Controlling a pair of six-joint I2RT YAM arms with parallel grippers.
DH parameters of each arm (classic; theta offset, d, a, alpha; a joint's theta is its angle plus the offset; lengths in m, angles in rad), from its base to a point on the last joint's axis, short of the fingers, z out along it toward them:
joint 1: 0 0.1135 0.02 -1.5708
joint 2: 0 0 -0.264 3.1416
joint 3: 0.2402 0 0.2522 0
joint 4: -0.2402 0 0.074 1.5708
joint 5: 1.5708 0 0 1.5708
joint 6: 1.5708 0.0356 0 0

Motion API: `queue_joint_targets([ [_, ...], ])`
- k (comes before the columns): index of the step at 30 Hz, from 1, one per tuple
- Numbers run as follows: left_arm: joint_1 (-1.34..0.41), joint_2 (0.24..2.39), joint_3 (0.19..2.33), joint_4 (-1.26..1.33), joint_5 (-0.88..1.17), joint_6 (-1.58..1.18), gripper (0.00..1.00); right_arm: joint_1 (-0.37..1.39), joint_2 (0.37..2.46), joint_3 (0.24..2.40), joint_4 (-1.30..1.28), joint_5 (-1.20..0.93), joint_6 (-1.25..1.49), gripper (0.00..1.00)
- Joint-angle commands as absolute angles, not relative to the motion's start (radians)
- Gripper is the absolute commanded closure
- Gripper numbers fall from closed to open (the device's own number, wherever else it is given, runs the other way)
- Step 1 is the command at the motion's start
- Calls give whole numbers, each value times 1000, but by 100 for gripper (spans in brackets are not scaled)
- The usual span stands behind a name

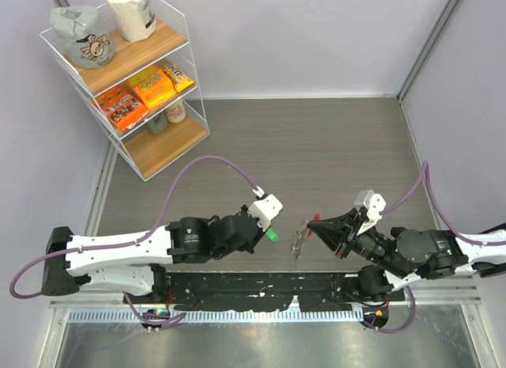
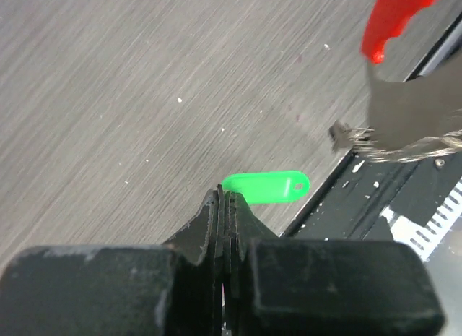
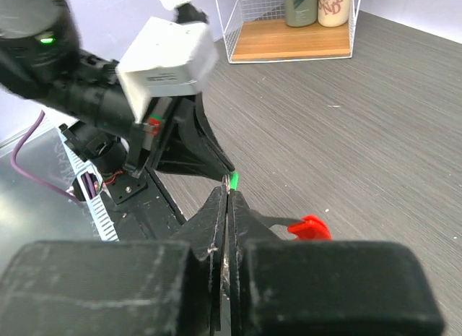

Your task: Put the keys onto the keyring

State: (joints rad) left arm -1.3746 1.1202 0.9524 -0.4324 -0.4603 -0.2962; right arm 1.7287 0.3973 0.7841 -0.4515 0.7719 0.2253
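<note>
My left gripper [image 1: 268, 230] [image 2: 225, 196] is shut on the bright green key [image 1: 273, 235] [image 2: 266, 186], whose head sticks out past the fingertips to the right, well above the table. A short gap to the right, my right gripper [image 1: 311, 223] [image 3: 228, 194] is shut on the keyring [image 1: 299, 241] [image 3: 309, 227]. The ring's red arc juts out beside the fingers and its silvery part hangs below. In the left wrist view the keyring [image 2: 408, 115] looms blurred at the upper right. In the right wrist view the green key [image 3: 233, 181] shows just beyond my fingertips.
A white wire shelf [image 1: 183, 36] [image 3: 238, 29] with snack packs, bags and bottles stands at the back left. A black base rail [image 1: 261, 287] runs along the near edge under both grippers. A purple cable [image 1: 213, 160] arcs over the left arm.
</note>
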Motion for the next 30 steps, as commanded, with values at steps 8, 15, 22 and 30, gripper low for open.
queue_joint_targets([
  [8, -1049, 1065, 810, -252, -72, -447, 100, 1732, 411, 816, -403, 816, 244, 95],
  [15, -972, 1056, 785, -278, -90, -453, 100, 1732, 407, 802, -400, 821, 247, 95],
  [22, -869, 1004, 716, -231, -64, -480, 100, 1732, 414, 790, -390, 828, 239, 95],
  [30, -1076, 996, 754, -271, -174, -451, 100, 1732, 428, 781, -377, 825, 239, 95],
])
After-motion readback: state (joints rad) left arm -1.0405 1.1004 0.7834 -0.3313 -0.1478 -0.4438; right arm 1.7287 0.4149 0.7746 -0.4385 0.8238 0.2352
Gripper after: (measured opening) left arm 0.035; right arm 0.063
